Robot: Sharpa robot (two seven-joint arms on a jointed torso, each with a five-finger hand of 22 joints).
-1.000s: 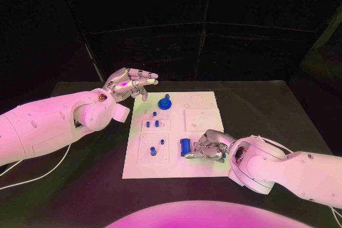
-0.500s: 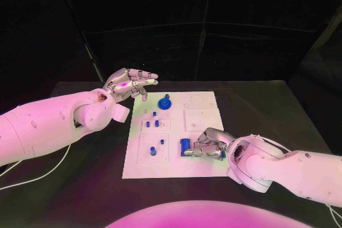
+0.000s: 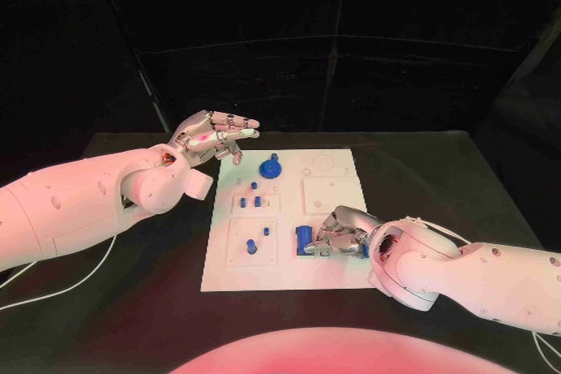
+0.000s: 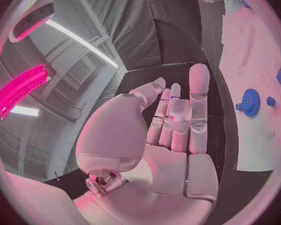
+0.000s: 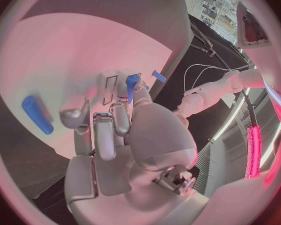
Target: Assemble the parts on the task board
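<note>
The white task board point(image 3: 280, 264) lies in the middle of the black table. A large blue cylinder point(image 3: 304, 238) lies flat on its near part, also in the right wrist view point(image 5: 37, 114). My right hand point(image 3: 340, 238) hovers over the board just right of the cylinder, fingers bent and thumb apart, one fingertip point(image 5: 75, 116) beside it, nothing gripped. A blue gear point(image 3: 270, 169) stands at the far end, also in the left wrist view point(image 4: 250, 102). My left hand point(image 3: 216, 137) hovers off the board's far left corner, fingers point(image 4: 198, 92) spread, empty.
Small blue pegs stand in the board's left blocks: one pair point(image 3: 249, 202), a single peg point(image 3: 254, 186), and two nearer pegs point(image 3: 265, 230) point(image 3: 250, 246). A white square block lies on the board's far right part. A white cable point(image 3: 70, 285) trails on the table at left.
My right hand has barely moved, still just right of the blue cylinder. The left hand has stayed where it was.
</note>
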